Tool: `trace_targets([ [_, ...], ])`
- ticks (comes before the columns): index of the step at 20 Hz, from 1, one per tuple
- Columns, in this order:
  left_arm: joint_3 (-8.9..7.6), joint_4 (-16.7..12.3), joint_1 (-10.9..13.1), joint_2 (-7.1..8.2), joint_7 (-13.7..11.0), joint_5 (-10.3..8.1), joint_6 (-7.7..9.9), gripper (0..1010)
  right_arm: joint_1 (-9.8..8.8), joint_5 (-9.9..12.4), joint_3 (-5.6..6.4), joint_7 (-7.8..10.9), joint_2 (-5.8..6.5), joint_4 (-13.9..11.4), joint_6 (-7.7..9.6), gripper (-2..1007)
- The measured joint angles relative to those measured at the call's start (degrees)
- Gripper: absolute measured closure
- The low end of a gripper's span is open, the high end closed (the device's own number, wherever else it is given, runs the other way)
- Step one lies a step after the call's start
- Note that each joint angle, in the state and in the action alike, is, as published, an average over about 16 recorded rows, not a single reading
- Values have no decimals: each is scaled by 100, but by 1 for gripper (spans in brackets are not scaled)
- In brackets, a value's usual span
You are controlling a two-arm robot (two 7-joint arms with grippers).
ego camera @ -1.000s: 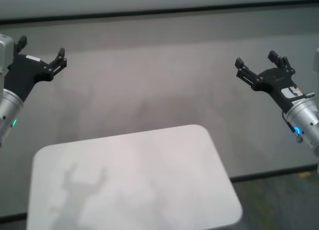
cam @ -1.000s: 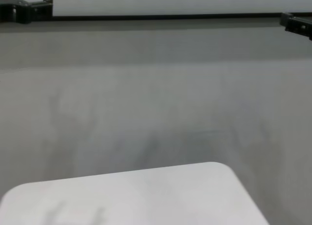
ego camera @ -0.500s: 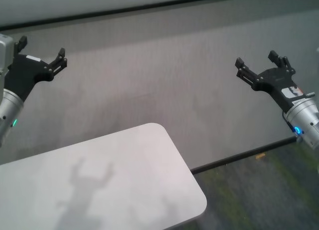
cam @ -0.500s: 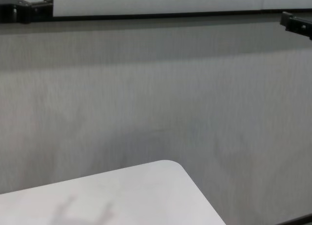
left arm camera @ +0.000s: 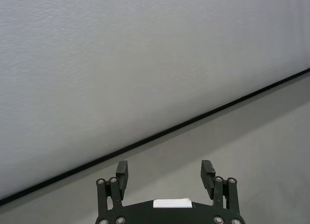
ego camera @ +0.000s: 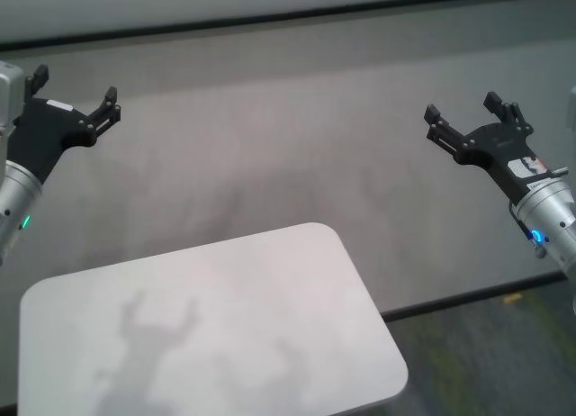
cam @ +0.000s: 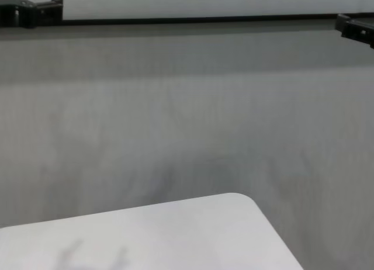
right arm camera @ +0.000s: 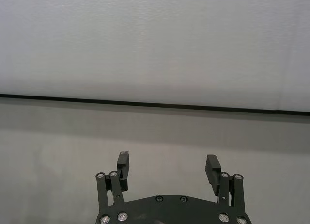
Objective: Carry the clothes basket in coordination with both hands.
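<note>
Jaws spread on left gripper [ego camera: 76,96] and right gripper [ego camera: 463,119], both raised above white table [ego camera: 270,344]

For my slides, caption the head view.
Left gripper and right gripper raised, open, empty above white table.

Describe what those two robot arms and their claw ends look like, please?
Both arms are silver metal cylinders, each with a small blue-green light near the wrist. Each ends in a flat black gripper, the left gripper and the right gripper, with two slim forked prongs and small silver rivets. The left carries a white label; the right has a white and red sticker.
</note>
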Motion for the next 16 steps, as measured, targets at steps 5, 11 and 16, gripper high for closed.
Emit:
trace_targets([
  [5,0,0,0,0,0,0,0,10,0,0,0,0,0,0,0,0],
  [11,0,0,0,0,0,0,0,10,0,0,0,0,0,0,0,0],
  [16,0,0,0,0,0,0,0,10,0,0,0,0,0,0,0,0],
])
